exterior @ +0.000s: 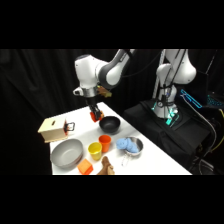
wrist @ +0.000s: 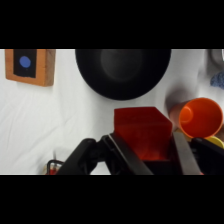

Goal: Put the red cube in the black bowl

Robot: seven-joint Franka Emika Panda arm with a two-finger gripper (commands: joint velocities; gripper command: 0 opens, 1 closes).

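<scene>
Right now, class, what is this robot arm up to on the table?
The gripper holds the red cube between its fingers, lifted off the white table. It hangs just beside the black bowl, which is empty, so the cube is not yet in. An orange cup, a yellow cup and a grey bowl stand nearby.

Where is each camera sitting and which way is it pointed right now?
Side view: fixed beside the table, looking across and down; shows the arm and claw holding the red cube.
Wrist view: on the wrist, looking past the claw at the table; fingers show.
Shared: red cube, black bowl, orange cup.
</scene>
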